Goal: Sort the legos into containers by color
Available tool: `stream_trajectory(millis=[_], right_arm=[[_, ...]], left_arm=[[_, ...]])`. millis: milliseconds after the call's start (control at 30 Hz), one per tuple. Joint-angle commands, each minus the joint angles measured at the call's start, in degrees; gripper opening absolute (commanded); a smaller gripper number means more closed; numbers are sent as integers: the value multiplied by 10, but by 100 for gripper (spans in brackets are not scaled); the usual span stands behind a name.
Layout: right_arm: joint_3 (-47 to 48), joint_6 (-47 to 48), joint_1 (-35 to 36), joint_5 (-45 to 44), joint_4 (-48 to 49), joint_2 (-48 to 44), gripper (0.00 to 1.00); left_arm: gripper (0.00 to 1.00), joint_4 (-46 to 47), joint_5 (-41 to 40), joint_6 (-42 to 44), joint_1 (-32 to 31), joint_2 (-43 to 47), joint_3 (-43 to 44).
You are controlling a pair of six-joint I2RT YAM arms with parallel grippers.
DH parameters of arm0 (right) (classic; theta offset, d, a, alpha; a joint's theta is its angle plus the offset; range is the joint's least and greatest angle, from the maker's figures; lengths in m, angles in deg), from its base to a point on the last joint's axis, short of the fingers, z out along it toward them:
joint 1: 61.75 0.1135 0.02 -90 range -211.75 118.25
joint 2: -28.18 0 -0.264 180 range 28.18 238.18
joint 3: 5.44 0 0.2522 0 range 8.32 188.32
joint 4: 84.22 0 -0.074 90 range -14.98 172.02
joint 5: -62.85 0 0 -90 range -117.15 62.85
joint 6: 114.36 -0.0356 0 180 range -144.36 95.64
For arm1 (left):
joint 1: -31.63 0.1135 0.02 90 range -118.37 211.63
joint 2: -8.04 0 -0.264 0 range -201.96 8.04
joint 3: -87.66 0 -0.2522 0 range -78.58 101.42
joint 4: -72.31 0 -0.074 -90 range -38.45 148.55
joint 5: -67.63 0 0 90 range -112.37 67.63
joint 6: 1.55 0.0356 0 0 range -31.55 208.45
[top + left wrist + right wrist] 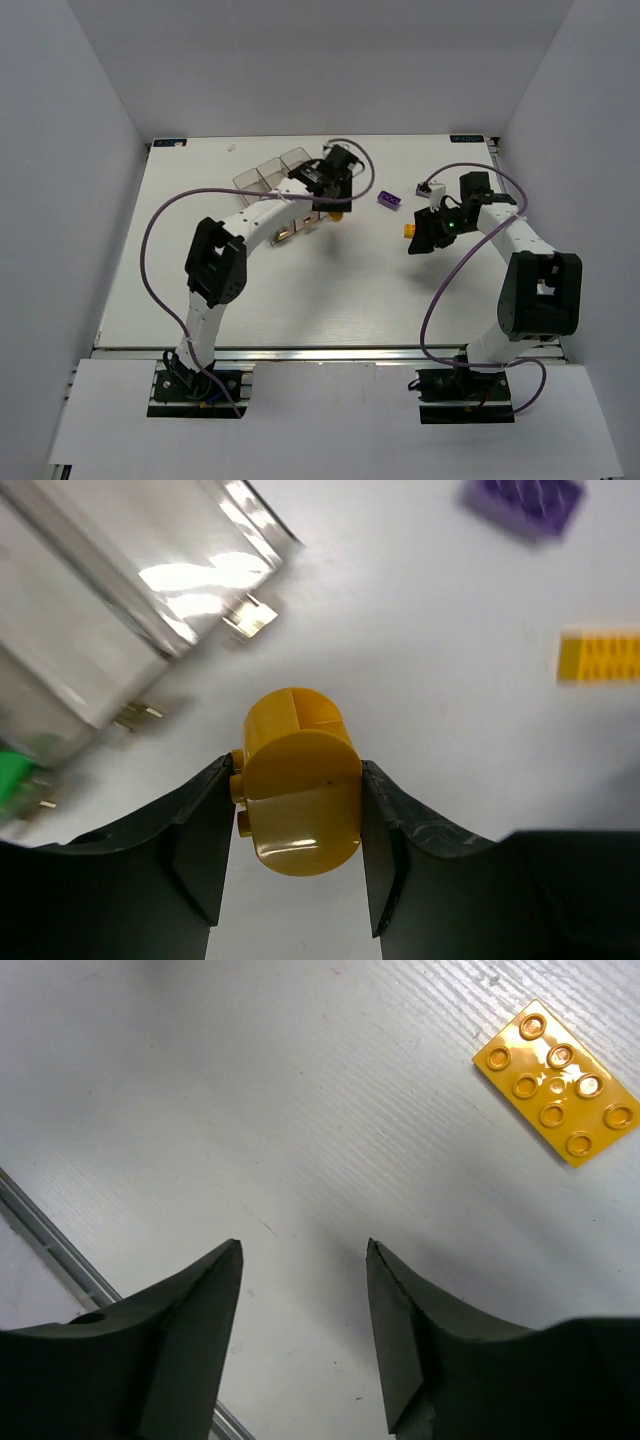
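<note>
From above, the left claw (335,207) reaches out over the white table (200,220), close beside the clear bins (262,177), and a yellow oval lego (337,213) shows at its tip. A purple lego (389,200) lies at about 3 o'clock from it, apart from both arms. The right claw (420,240) hangs over the right half of the table. The yellow rectangular lego (411,232) is just beside its tip, at about 10 o'clock. From up here I cannot tell how wide either claw stands.

The left wrist camera shows the left claw (297,770) clamped on the yellow oval lego (300,810). A black finger presses each side, and the rounded end sticks out past the fingertips. The bins (120,590) stand at 10 o'clock, not touching the lego. A blurred green lego (12,778) sits at 9 o'clock by their wall. The purple lego (525,500) lies at 1 o'clock and the yellow rectangular lego (600,657) at 2 o'clock, both well away from the fingers.

The right wrist camera shows the right claw (303,1250) with its fingers spread apart, gripping nothing, over the table (250,1110). The yellow rectangular lego (557,1082) lies flat, studs up, at 1 o'clock, beyond the fingertips and touching neither finger.
</note>
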Motion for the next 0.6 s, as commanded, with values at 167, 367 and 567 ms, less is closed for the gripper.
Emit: stream_trajectory(millis=[167,367,567], right_arm=[[6,103,2,27,-5,-9,64],[19,117,3,23,-10,-2,70],[38,164,4,11,-15,9,76]], left_arm=[[4,-30,-81,-23,89,2,80],[11,-36,-92,-21,121,-29,112],[33,-50,-91,-20,141,-41,108]])
